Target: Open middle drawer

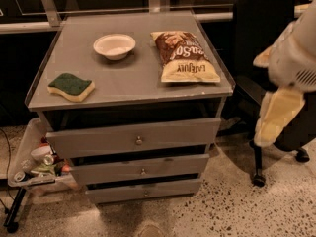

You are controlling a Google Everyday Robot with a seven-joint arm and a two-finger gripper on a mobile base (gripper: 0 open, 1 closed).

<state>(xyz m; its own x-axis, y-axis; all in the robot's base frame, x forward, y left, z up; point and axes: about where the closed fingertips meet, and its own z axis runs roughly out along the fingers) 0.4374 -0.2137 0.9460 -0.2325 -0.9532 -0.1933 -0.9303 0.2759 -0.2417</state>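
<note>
Speckled stone floor, dark wall behind, and a grey cabinet [133, 83] in the middle of the shot. Middle drawer [108, 172] sits down and to the left of the gripper [272, 125], well apart from it, with nothing touching its small round knob [143, 171]. Its front looks pushed in, a dark gap above it. Top drawer [98, 141], the tallest front, is directly over it, also left of and a bit below the gripper; the slim bottom drawer [113, 191] lies lowest of all, further from the gripper. Up on the cabinet top, left of the gripper and higher: a chip bag [185, 57] nearest, a white bowl [114, 46] beyond it, and a green and yellow sponge [71, 86] furthest off by the far left edge. Gripper hangs in the air at the right side, clear of the cabinet, in front of a black office chair [261, 38]. It is open. Way off left of the gripper, low by the floor, a tray [27, 137] holds cans and clutter
</note>
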